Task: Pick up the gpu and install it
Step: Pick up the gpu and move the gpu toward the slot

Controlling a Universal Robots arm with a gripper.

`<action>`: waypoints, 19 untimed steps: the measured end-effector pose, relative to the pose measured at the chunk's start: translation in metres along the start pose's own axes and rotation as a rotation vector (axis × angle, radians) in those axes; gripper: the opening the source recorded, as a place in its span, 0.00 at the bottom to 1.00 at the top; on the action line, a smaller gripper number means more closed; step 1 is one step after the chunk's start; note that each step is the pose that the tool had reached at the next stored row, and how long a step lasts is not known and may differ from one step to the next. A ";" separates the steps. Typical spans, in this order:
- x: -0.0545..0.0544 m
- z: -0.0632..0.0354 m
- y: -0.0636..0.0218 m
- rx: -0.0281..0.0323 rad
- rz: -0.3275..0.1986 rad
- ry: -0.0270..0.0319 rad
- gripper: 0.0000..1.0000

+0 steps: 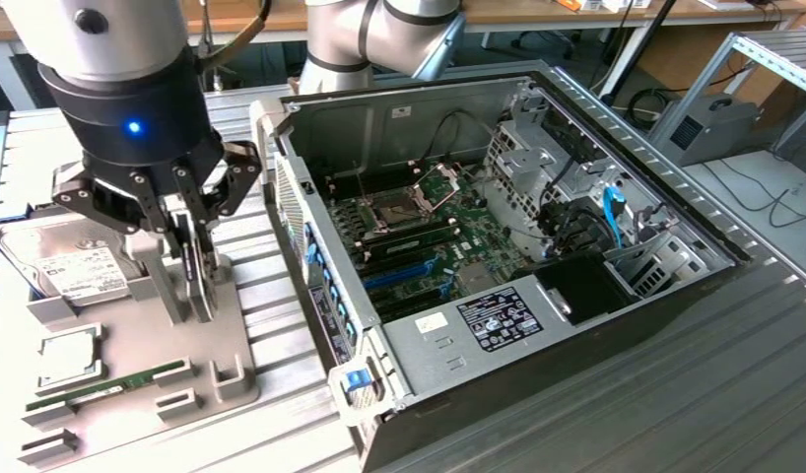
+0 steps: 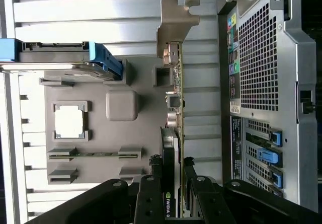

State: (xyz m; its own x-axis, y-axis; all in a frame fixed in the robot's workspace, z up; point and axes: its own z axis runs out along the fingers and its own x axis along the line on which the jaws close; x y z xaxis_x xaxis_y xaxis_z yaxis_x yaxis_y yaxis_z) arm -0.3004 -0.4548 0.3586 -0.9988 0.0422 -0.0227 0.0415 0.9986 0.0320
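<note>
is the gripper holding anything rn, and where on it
The gripper holds the gpu, its fingers pressed on the card's two faces at the cooler end, away from the metal bracket. The card stands on edge over the grey tray.

Open computer case (image 1: 508, 246), motherboard exposed, on slatted metal counter (image 1: 745, 394). Beside it, grey parts holder (image 1: 154, 340) carrying: white-labelled hard drive (image 1: 75, 271); processor chip (image 1: 68, 357); green RAM stick (image 1: 107, 386).
</note>
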 end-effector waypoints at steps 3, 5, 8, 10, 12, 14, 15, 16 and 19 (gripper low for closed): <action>0.000 -0.0061 0.0006 0.0003 0.000 -0.0002 0.27; 0.000 -0.0102 0.0010 0.0006 0.000 -0.0004 0.27; 0.000 -0.0167 0.0017 0.0010 0.000 -0.0006 0.27; 0.000 -0.0227 0.0024 0.0013 0.000 -0.0008 0.27; -0.001 -0.0269 0.0029 0.0017 0.000 -0.0010 0.27; -0.001 -0.0306 0.0032 0.0018 0.000 -0.0010 0.27; -0.001 -0.0326 0.0033 0.0018 0.000 -0.0010 0.27; -0.001 -0.0346 0.0035 0.0019 0.000 -0.0010 0.27; -0.001 -0.0408 0.0042 0.0021 0.000 -0.0012 0.27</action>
State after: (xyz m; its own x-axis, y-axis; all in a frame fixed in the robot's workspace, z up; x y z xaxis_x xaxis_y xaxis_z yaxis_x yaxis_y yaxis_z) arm -0.3004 -0.4519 0.3995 -0.9988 0.0423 -0.0239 0.0415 0.9987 0.0299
